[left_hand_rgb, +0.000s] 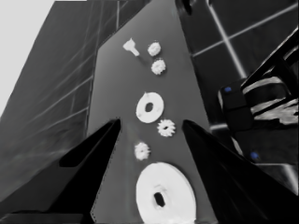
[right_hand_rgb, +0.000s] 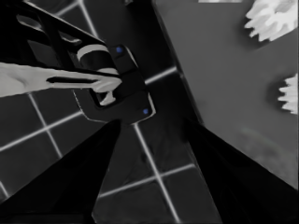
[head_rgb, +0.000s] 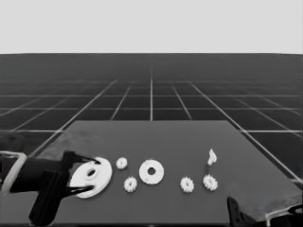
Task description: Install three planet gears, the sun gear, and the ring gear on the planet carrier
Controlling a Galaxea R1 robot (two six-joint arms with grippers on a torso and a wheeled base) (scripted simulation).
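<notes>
left gripper (head_rgb: 90,176) waited, fingers spread wide and holding nothing, over the larger round part (head_rgb: 92,178), nearer than the right gripper (right_hand_rgb: 149,140) to the smaller round part (head_rgb: 151,171) beside it.

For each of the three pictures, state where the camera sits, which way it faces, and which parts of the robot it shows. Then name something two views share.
Head view: high, looking down across the table; left hand over the larger round part.
Left wrist view: along the table past its open fingers; smaller round part midway.
Right wrist view: table corner and floor grid; fingers open.
Shared: head and left wrist views both show four gears and the thin white piece.
</notes>
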